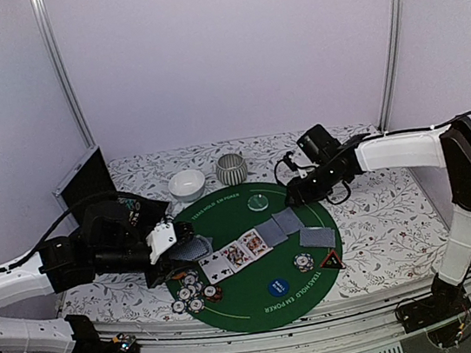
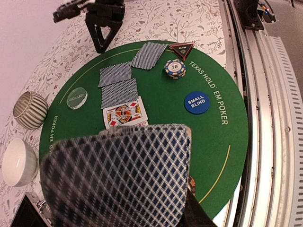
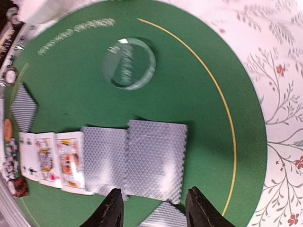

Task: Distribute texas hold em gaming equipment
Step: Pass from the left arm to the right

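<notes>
One held deck (image 2: pixel 123 179) — left wrist, three face-up cards (image 3: pixel 52 161) — right wrist

A round green mat (image 1: pixel 236 304) covers the near middle of the floral-clothed table (image 1: pixel 383 226). Just past its far edge, a white bowl (image 1: pixel 187 184) and a striped grey bowl (image 1: pixel 231 169) stand side by side, not touching. At the far left corner is what looks like an open black case (image 1: pixel 87 181).

Held cards (image 2: pixel 123 179): grey-blue backs up, slightly fanned, clamped in left gripper (image 1: pixel 178 246). Two face-down cards (image 3: pixel 137 158) flat, side by side, just beyond right gripper (image 3: pixel 154 210); three face-up cards (image 3: pixel 52 161) adjoin. Pale green disc (image 3: pixel 129 63) farther out.
</notes>
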Robot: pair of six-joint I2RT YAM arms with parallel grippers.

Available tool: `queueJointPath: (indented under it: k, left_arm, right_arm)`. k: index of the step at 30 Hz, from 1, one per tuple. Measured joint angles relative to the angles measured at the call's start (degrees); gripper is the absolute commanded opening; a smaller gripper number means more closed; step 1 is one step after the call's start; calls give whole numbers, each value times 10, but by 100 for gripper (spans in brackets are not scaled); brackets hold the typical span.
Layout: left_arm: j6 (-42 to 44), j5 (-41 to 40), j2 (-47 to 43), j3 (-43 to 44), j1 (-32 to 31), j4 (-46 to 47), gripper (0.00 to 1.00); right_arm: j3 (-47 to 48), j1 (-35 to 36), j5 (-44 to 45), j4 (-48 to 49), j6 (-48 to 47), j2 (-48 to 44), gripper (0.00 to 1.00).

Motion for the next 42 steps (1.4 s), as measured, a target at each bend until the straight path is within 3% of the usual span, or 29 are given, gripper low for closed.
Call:
queueJointPath:
  k: [2,6,11,20,25,27,31,33,34,38,39,42]
  left_arm:
    - [0,0,0,0,0,0,31]
    - [0,0,0,0,0,0,31]
    - [0,0,3,0,0,0,31]
    - [0,0,3,0,0,0,31]
    - [0,-1,3,0,0,0,31]
    - [0,-1,3,0,0,0,31]
    - [-1,-5,3,0,0,-3,31]
    - [-7,-3,3,0,0,-8,31]
    - [-12,5,2,0,1,-12,35]
    - [-15,8,0,0,1,-12,90]
    - [-11,3,0,0,0,-8,97]
    - [-4,-30,-8,0,0,9,98]
  right_arm:
    - [0,24,-21,17,-5,-29,64]
    - [-5,110,-148,143,-14,-90,70]
    - [16,206,-244,263,3,-73,82]
    - [33,223,-283,297,19,8,86]
    - [71,231,-303,307,30,48,77]
    - [80,235,-311,311,32,57,59]
    - [84,240,-325,318,35,61,7]
    - [85,241,-325,318,26,61,2]
    - [85,241,-334,318,16,61,2]
    - [84,240,-326,317,8,58,2]
    - [83,238,-314,315,15,54,2]
    - [57,223,-292,292,26,24,2]
